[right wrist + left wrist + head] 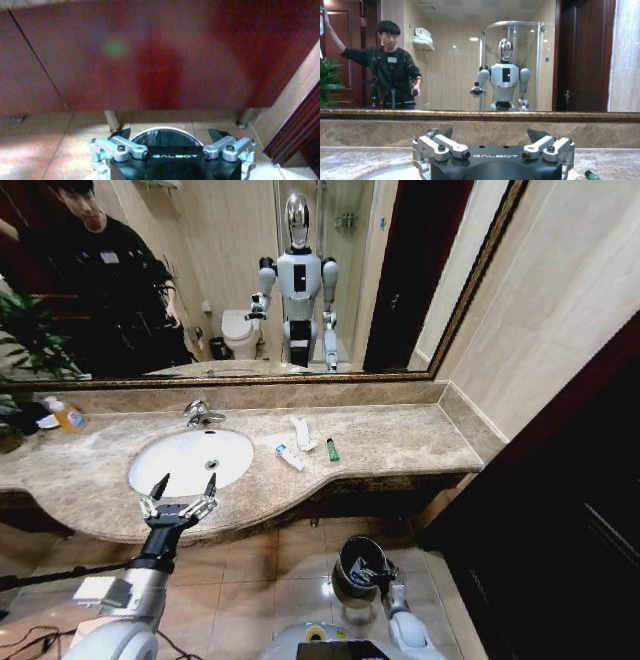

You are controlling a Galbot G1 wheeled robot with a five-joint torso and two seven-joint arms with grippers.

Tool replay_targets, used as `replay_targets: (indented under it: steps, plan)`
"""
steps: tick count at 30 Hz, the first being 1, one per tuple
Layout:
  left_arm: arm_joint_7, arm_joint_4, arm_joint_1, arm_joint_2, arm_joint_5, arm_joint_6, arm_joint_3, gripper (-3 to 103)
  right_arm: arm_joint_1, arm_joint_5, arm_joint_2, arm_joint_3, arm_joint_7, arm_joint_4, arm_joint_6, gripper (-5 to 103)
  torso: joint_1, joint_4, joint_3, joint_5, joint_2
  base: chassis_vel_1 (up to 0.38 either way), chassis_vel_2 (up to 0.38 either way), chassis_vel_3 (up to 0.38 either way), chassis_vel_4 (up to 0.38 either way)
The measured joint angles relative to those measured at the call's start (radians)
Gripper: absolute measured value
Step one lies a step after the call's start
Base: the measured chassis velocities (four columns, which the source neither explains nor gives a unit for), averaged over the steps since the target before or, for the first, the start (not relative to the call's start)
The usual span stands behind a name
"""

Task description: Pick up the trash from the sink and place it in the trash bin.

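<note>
Orange-liquid bottle (68, 417) on counter far left; plant (25, 340) beside mirror (400, 280).

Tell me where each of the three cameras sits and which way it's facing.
Head view: on the robot's head, looking forward and down at the sink, countertop trash and mirror; both arms show, the left end effector open at the basin's near edge.
Left wrist view: on the left wrist, facing the mirror over its open left end effector.
Right wrist view: low, facing the cabinet front, its right end effector over the trash bin.
Shared: head and left wrist views both catch the green tube.
</note>
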Motion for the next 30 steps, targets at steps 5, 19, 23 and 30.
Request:
replay_targets:
  steps: [5,19,23,30]
  plan:
    - [0.0,0.0,0.0,0.0,0.0,0.0,0.0,100,-0.07,0.08,-0.022,-0.006,0.001,0.16,-0.031,100,0.0,0.0,0.0,-0.0001,0.0,0.0,0.0,0.0,0.0]
    - [0.0,0.0,0.0,0.0,0.0,0.0,0.0,100,-0.224,0.074,-0.04,-0.019,0.083,0.591,0.029,100,0.0,0.0,0.0,-0.0001,0.0,0.0,0.0,0.0,0.0]
    - [0.0,0.0,0.0,0.0,0.0,0.0,0.0,100,-0.234,0.072,-0.038,-0.019,0.083,0.743,-0.008,100,0.0,0.0,0.0,-0.0002,0.0,0.0,0.0,0.0,0.0]
    - [0.0,0.0,0.0,0.0,0.0,0.0,0.0,100,-0.115,0.07,-0.048,-0.029,0.078,0.834,-0.141,100,0.0,0.0,0.0,-0.0001,0.0,0.0,0.0,0.0,0.0]
